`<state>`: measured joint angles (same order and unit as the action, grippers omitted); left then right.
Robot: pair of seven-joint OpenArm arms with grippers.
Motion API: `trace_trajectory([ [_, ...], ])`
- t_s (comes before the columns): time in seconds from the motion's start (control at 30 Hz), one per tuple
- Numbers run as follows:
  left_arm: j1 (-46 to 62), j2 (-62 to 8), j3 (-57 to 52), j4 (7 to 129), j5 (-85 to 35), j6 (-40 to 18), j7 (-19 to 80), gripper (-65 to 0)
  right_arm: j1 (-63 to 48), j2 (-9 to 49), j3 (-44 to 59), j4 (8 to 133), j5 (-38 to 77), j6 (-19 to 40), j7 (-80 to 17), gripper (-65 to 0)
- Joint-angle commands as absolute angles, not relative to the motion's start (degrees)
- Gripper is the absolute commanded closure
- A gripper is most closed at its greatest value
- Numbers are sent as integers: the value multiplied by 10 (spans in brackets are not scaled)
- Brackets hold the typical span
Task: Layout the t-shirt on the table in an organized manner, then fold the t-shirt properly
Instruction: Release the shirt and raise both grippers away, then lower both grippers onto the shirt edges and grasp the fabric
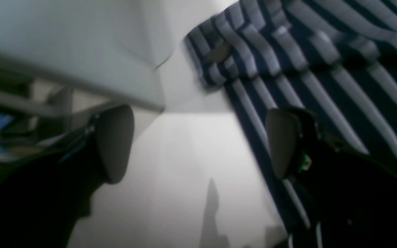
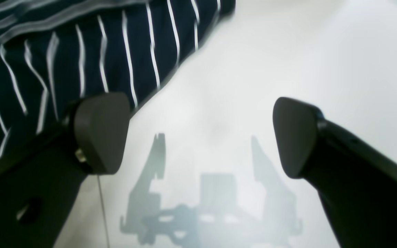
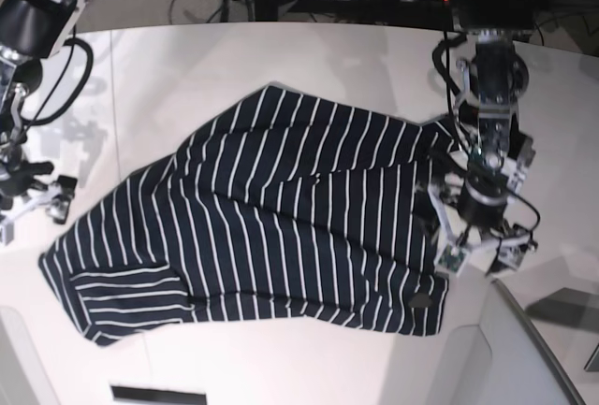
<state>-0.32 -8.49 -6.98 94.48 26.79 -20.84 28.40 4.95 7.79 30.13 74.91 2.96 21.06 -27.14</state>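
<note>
As both arms hung over the tabletop, each end effector stood with its jaws spread wide and gripped nothing. In the left wrist view, the left end effector showed two dark rounded pads far apart, with bare pale surface between them; the right-hand pad sat in front of the striped cloth of the t-shirt, though whether it touched the cloth could not be told from that blurred picture. In the right wrist view, the right end effector was likewise gaping, one pad over the edge of the t-shirt at the left of the picture and the other over bare white surface, with the shadow of the fingers falling on the tabletop between them.

In the base view, the left end effector pointed down just beside the right edge of the t-shirt, near the right side of the tabletop. The right end effector was at the far left of the scene, partly cut off by the picture's edge, close to the t-shirt's left end.

The t-shirt, dark navy with thin white stripes, lay spread across the middle of the tabletop, slanting from the near left to the far right. It was not flat: a flap was folded over at the near left corner, and wrinkles ran through the cloth at the right side. A small dark round tag showed near its near right corner.
</note>
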Motion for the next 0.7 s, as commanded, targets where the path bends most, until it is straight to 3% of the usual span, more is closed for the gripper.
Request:
trace_trajectory([
  [0.0, -2, -82, -66, 966, 266, -205, 274, -555, 53, 84, 302, 770, 36, 211, -253, -606],
  [0.3, 95, -79, -66, 1014, 268, -205, 275, -548, -1, 64, 302, 779, 36, 333, -256, -605],
  [0.33, 104, -79, -66, 1008, 268, -205, 275, -517, -5, 58, 303, 779, 36, 334, -256, -605],
  [0.4, 114, -79, -66, 990, 268, -205, 273, -390, -7, 47, 303, 779, 36, 334, -256, -605],
  [0.5, 115, -79, -66, 958, 268, -205, 273, -61, -5, 20, 302, 778, 36, 335, -256, -605],
  [0.53, 115, -78, -66, 952, 268, -205, 273, 0, -4, 14, 302, 777, 36, 335, -256, -605],
  [0.67, 119, -76, -65, 947, 264, -205, 275, 0, 15, 0, 302, 756, 36, 335, -256, -605],
])
